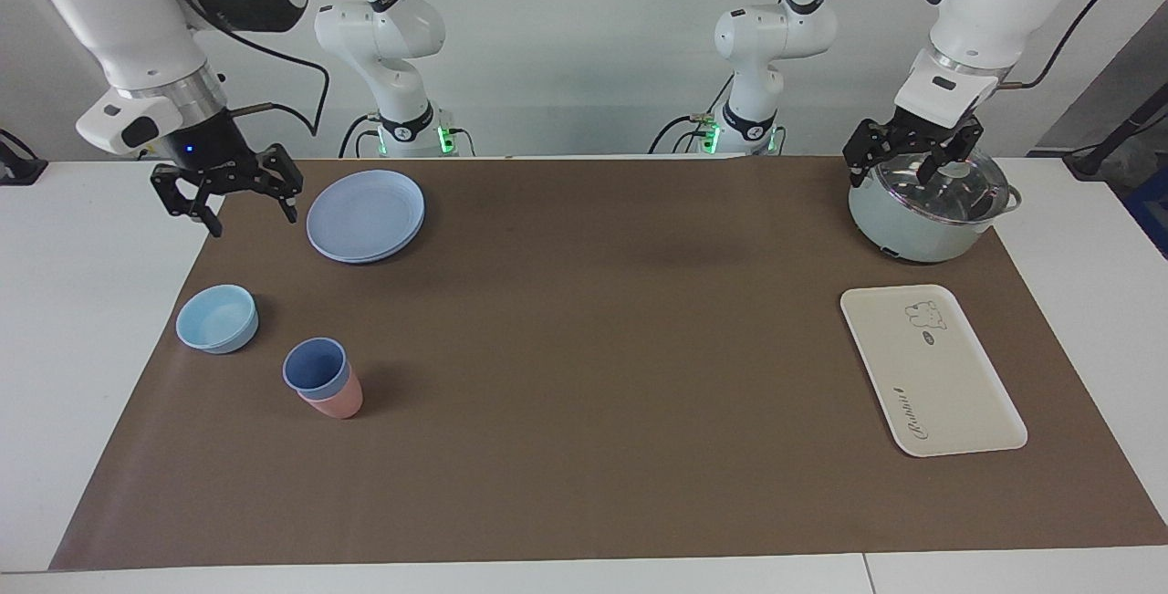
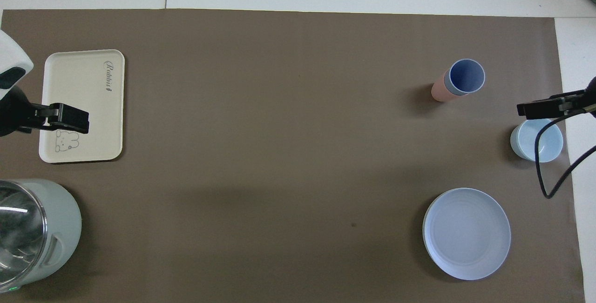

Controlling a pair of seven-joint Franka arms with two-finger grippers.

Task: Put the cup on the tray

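Note:
The cup is a periwinkle-blue tumbler nested upright inside a pink tumbler, at the right arm's end of the brown mat; from overhead the cup shows its open mouth. The cream tray lies flat and bare at the left arm's end, its bear drawing toward the robots, also seen as the tray. My right gripper hangs open and holds nothing, above the mat's edge near the light-blue bowl. My left gripper hangs open and holds nothing high up near the tray.
A round blue plate lies near the right arm's base. A low light-blue bowl sits beside the nested tumblers, toward the mat's edge. A pale green pot with a glass lid stands nearer to the robots than the tray.

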